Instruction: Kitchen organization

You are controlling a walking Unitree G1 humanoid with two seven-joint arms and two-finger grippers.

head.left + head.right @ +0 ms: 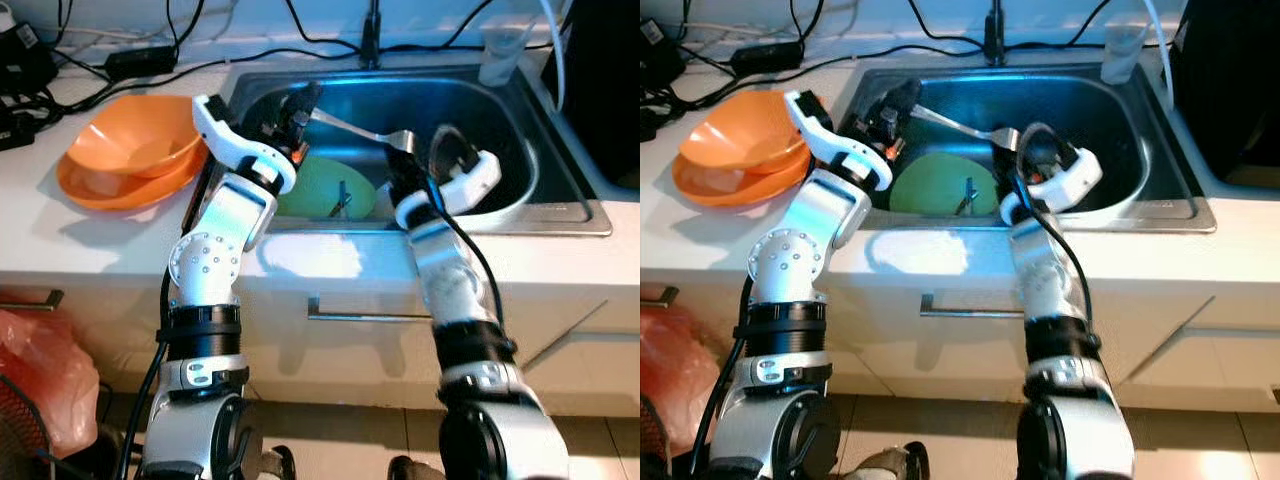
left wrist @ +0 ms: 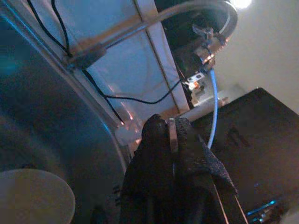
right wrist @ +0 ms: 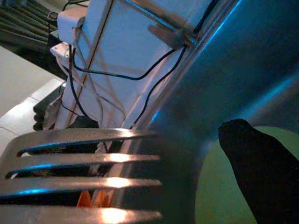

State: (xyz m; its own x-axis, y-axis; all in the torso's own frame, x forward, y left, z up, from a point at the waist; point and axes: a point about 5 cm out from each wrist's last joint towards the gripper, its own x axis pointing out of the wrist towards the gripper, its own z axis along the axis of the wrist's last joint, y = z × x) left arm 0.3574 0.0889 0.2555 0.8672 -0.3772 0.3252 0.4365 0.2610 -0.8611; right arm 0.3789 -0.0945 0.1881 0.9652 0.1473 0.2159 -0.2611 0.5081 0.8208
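**Bright counter, dark basin, blue glare**

Light falls from above, washing the white counter [image 1: 300, 262] pale. The steel sink [image 1: 520, 110] stays dim, with a blue sheen along its back wall. A lamp [image 2: 240, 3] flares overhead. The fork [image 3: 84, 177] looms close, soft and glinting. Both head views look slightly soft.

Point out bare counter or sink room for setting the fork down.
Free: white counter in front of the sink, and the sink's right floor. Crowded: orange bowls and cables at left; green plate under both hands.
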